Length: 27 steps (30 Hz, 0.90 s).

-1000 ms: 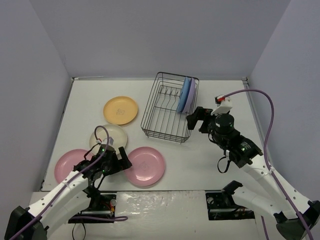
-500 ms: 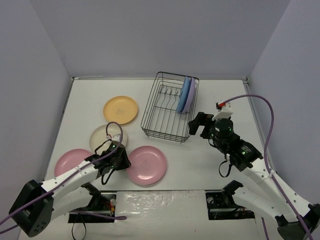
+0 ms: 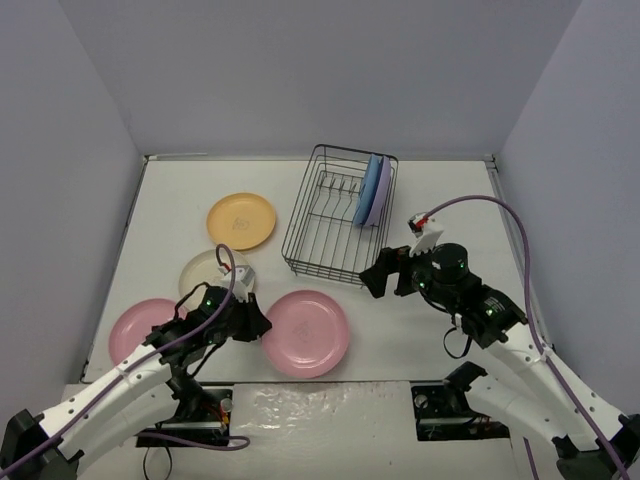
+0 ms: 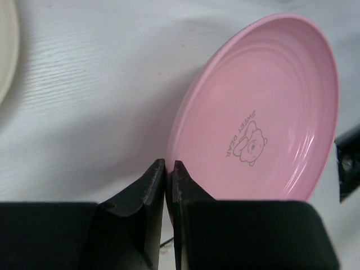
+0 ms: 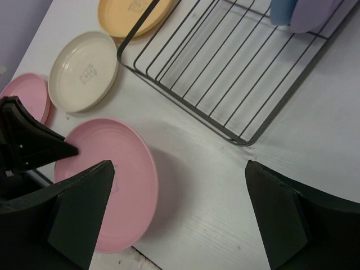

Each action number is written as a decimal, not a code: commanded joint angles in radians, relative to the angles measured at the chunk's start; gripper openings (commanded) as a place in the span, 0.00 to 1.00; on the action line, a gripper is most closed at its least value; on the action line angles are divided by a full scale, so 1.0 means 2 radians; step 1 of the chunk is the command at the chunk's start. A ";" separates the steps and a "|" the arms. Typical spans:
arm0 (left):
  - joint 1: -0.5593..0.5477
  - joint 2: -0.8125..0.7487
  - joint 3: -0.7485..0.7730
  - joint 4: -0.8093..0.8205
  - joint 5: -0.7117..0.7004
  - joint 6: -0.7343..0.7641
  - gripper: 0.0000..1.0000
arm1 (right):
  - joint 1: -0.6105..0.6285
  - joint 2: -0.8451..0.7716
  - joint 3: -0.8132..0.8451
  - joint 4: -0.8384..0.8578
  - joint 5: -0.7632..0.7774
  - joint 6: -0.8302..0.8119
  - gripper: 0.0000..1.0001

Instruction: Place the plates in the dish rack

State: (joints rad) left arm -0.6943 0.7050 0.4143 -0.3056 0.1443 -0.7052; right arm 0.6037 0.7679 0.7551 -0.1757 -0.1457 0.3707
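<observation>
My left gripper [image 3: 258,325] [image 4: 169,166] is shut on the left rim of a pink plate [image 3: 305,333] [image 4: 270,101] [image 5: 112,180] near the table's front edge. That plate casts a shadow under its right side. My right gripper [image 3: 388,274] [image 5: 180,166] hangs open and empty over the table, just right of the plate and in front of the dish rack [image 3: 300,215] [image 5: 225,73]. A blue plate [image 3: 370,192] [image 5: 284,8] and a lavender plate [image 3: 384,190] [image 5: 315,11] stand on edge in the rack's right end.
A yellow-orange plate [image 3: 241,220] [image 5: 129,11], a cream plate [image 3: 208,270] [image 5: 83,70] and a second pink plate [image 3: 135,330] [image 5: 28,93] lie flat to the left of the rack. Walls enclose the table on three sides.
My left gripper has shut on the pink plate's rim, and the plate has shifted to the right. My right gripper has moved left and nearer, to the rack's front right corner.
</observation>
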 commanded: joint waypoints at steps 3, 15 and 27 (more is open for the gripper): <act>-0.018 -0.051 0.017 0.044 0.072 0.023 0.00 | 0.003 0.016 0.012 0.054 -0.115 -0.039 1.00; -0.018 -0.023 0.058 0.133 0.004 0.022 0.00 | 0.025 0.052 -0.007 0.082 -0.172 -0.035 0.88; -0.018 -0.068 0.050 0.179 -0.028 0.007 0.00 | 0.089 0.092 0.013 0.049 -0.046 -0.033 0.51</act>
State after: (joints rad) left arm -0.7303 0.6182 0.4606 -0.0785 0.1255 -0.6592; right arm 0.7750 0.9250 0.7418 -0.0993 -0.3447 0.3049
